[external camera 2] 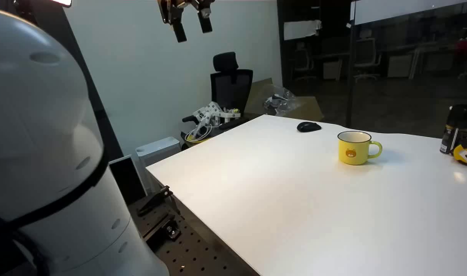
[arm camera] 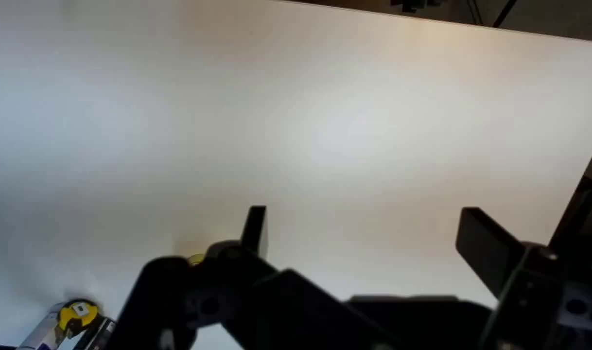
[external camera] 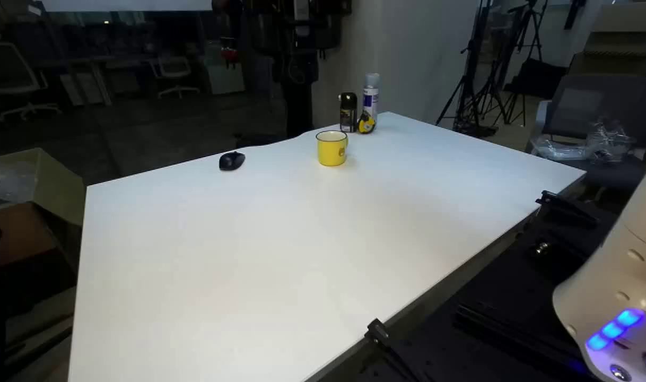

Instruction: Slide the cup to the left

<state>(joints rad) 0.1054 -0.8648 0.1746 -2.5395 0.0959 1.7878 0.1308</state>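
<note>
The yellow cup (external camera: 331, 152) stands upright on the white table (external camera: 211, 254), toward its far edge. In an exterior view the cup (external camera 2: 350, 152) shows a dark rim, a small bear face and a handle pointing right. In the wrist view only a small yellow sliver of the cup (arm camera: 196, 259) shows beside the left finger, which hides the remainder. My gripper (external camera 2: 194, 31) is high above the table, well apart from the cup. In the wrist view the gripper's fingers (arm camera: 364, 209) are spread wide with nothing between them.
A black mouse (external camera: 232, 161) lies near the far edge. A dark can (external camera: 348, 112), a white spray can (external camera: 370, 95) and a yellow-black tape measure (external camera: 366, 123) stand together at the far corner. A black clamp (external camera: 377, 331) sits at the table edge by the robot base.
</note>
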